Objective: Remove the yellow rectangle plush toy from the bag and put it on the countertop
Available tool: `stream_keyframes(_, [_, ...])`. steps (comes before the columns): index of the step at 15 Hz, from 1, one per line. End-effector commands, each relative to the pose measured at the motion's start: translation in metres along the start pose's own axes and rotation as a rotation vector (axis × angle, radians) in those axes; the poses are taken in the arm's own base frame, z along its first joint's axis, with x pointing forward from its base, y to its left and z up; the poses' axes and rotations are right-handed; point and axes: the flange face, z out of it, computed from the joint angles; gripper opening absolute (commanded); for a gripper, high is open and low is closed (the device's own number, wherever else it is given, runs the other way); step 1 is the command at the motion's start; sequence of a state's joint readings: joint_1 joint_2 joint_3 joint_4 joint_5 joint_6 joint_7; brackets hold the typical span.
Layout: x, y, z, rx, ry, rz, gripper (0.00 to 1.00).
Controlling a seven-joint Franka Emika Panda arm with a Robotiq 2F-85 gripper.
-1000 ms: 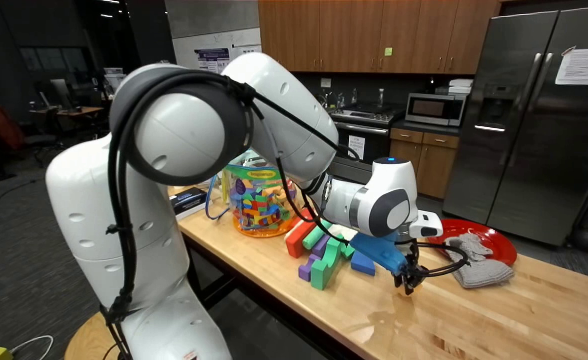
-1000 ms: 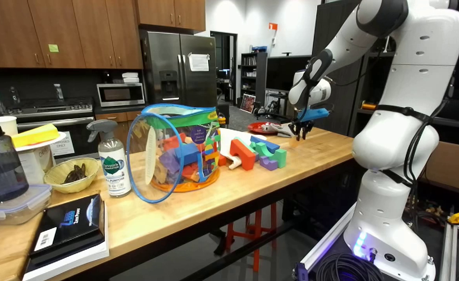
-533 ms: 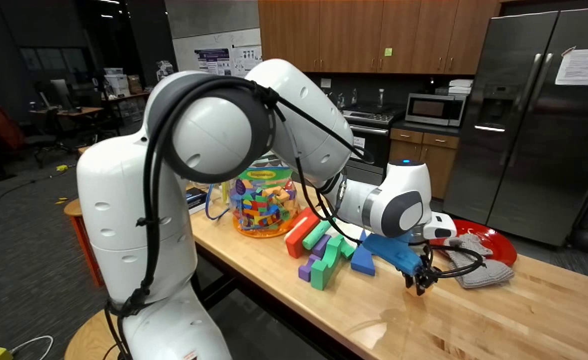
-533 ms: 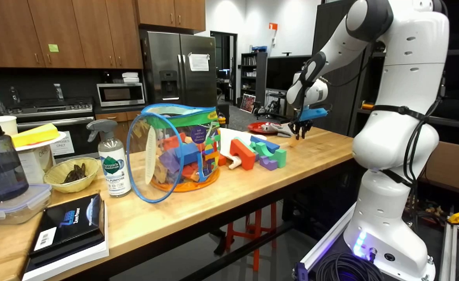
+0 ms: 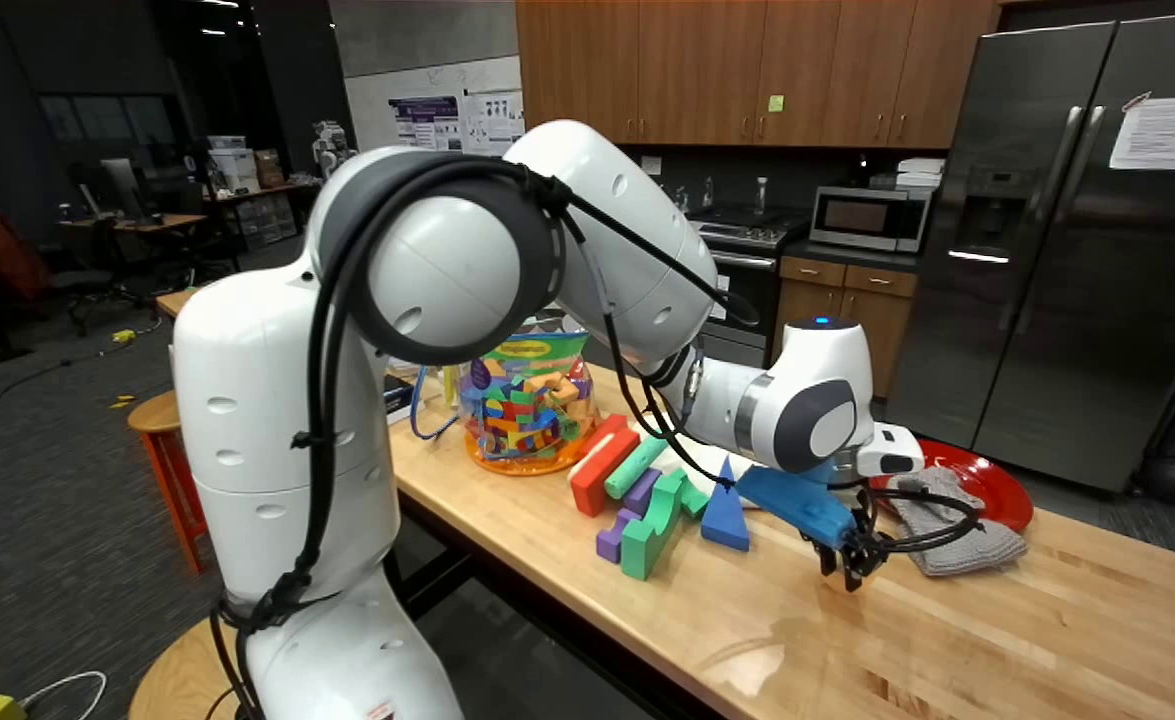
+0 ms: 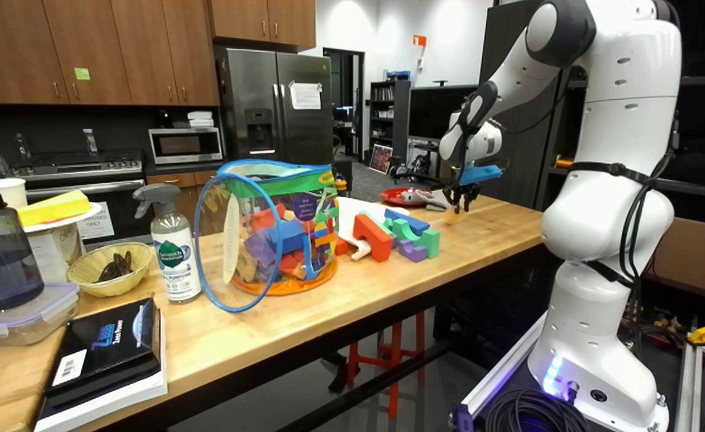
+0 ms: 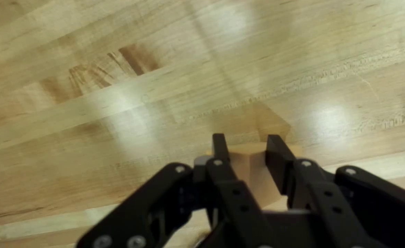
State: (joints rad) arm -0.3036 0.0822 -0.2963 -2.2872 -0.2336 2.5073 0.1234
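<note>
In the wrist view, the toy (image 7: 254, 172), a pale orange-yellow block, is being gripped by the tool (image 7: 247, 148) and partly covered by it. In an exterior view, the toy is being shown under the tool, well apart from the bag (image 6: 292, 184), which is being seen almost whole near the bottle (image 6: 175, 258); the basket (image 6: 111, 270) is being shown in that view alone. In an exterior view, the bag's top is being partly hidden by the arm (image 5: 447, 270), and the toy is hardly being made out. Whether the table (image 7: 85, 165) is being touched by the toy cannot be told.
</note>
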Motion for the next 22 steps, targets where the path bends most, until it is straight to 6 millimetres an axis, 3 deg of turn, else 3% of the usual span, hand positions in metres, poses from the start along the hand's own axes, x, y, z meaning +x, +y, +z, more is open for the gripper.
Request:
stream_keyframes(1, [0.0009,0.0004,0.0002,-0.001,-0.001,0.000,0.40])
stream_keyframes(3, [0.0011,0.0004,0.0015,-0.002,-0.003,0.000,0.54])
stream_keyframes(4, [0.0016,0.0005,0.0015,-0.002,-0.005,0.000,0.55])
stream_keyframes(22, [0.0020,0.0006,0.0013,-0.003,-0.004,0.000,0.55])
